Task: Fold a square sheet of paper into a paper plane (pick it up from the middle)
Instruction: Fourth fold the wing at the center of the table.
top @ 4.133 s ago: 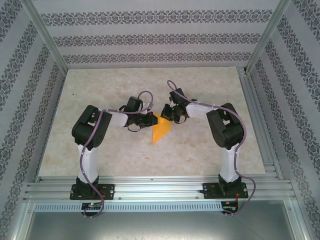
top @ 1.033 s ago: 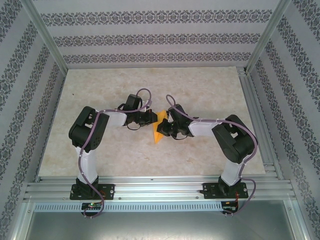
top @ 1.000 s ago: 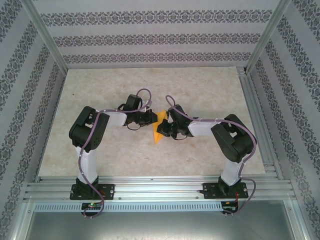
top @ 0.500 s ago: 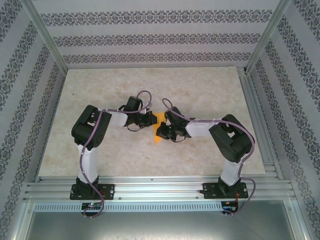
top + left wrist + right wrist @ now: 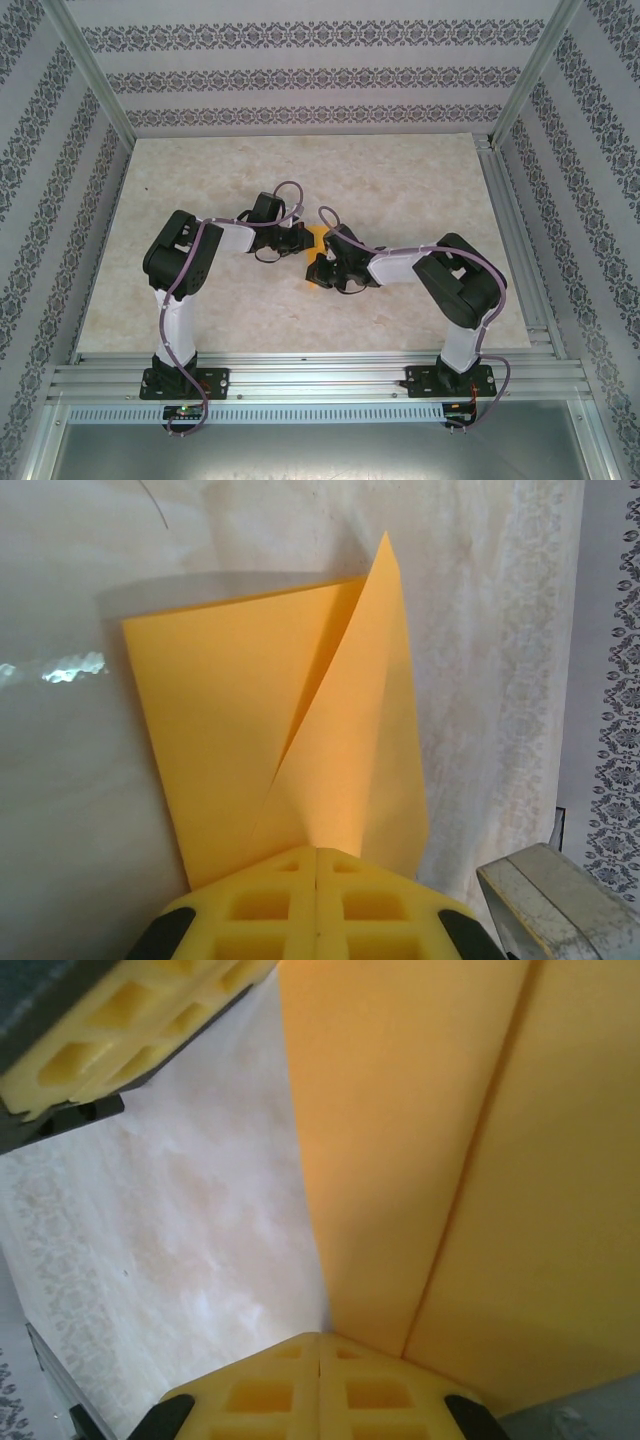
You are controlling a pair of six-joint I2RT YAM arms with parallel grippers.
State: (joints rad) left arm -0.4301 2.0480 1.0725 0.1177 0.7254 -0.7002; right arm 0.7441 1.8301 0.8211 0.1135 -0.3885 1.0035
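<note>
Starting at the left, the left gripper [image 5: 316, 870] has its yellow pads pressed together at 6 o'clock in its own wrist view, and the near edge of the paper [image 5: 230, 720] runs in between them, so it looks clamped on that edge. From above, the paper [image 5: 319, 238] sits near the middle of the table [image 5: 200, 190], with the left gripper at its 9 o'clock and the right gripper at roughly its 5 o'clock, both crowding it closely. The sheet is partly folded: one flap [image 5: 360, 730] stands up off the flat layer and peaks toward 1 o'clock, while the lower layer lies against the table. Further right, the right gripper [image 5: 320, 1350] also has its pads together, and a corner of the paper, with a crease [image 5: 470, 1160] running toward 1 o'clock, leads into them, so it too appears to pinch the sheet. The paper is likely very light, thin and floppy, quick to bow or slide on the smooth table, and easy to crumple or tear if the two arms pull apart. I judge that holds belong close to an edge or crease, pinched gently, with one gripper pinning a layer while the other turns a flap over.
</note>
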